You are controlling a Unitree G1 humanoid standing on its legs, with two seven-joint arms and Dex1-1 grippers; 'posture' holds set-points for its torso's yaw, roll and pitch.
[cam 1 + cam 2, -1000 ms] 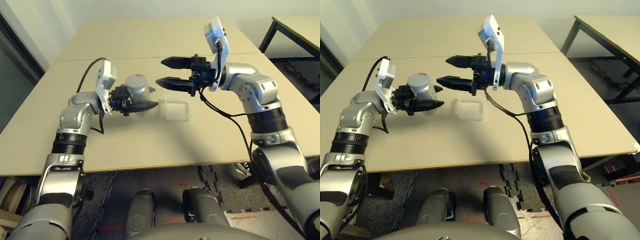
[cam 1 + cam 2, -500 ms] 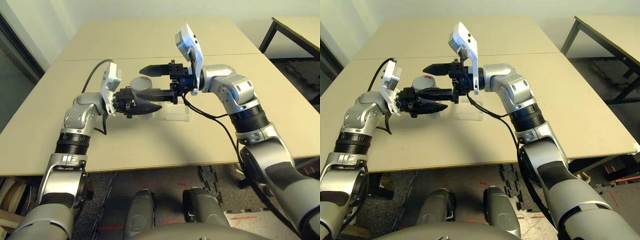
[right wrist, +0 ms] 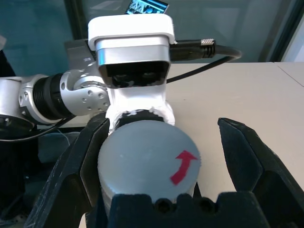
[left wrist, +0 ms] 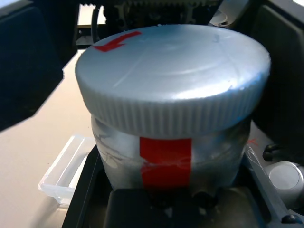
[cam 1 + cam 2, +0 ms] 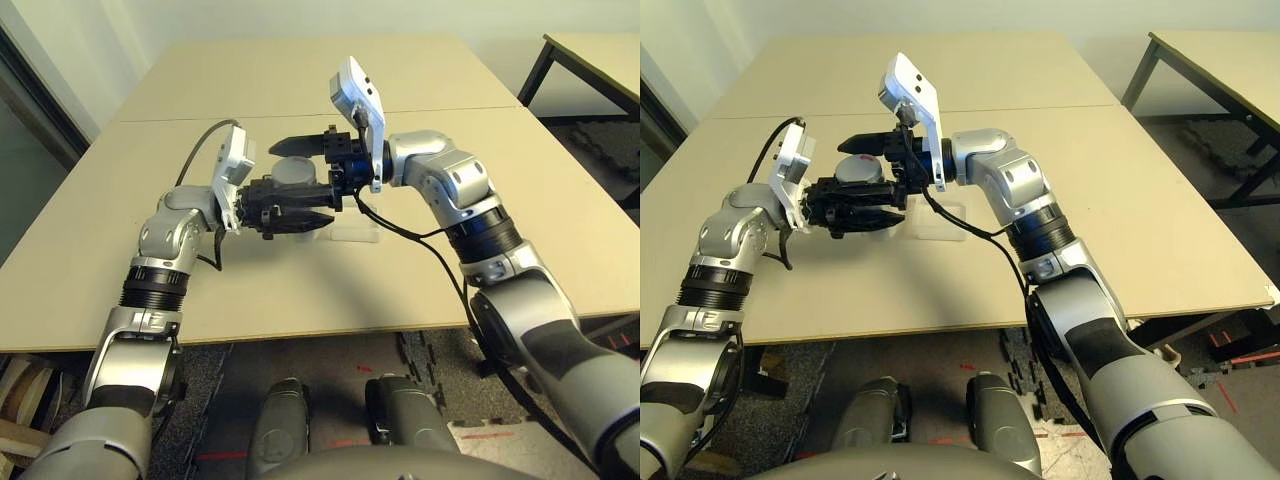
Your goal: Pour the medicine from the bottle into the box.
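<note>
— Silver bottle, where is it?
— Clamped in the left end effector above the counter, cap still on, beside the clear box.
— And the right end effector?
— Spread wide, one finger each side of the cap.

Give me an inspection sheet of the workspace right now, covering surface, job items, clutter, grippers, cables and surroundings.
Surface: beige tabletop, seam across the far part.
Job's things: small silver-grey cylindrical bottle with a red label, its ribbed grey round cap with a red arrow still on; shallow clear plastic box on the table beside it. Pill not visible.
Clutter: nothing seen.
Grippers: left gripper clamps the bottle's body; right gripper is open, one finger on each side of the cap, contact unclear.
Cables: black cable loops to the left wrist camera; another hangs from the right wrist.
Surroundings: second table at far right, dark floor.
</note>
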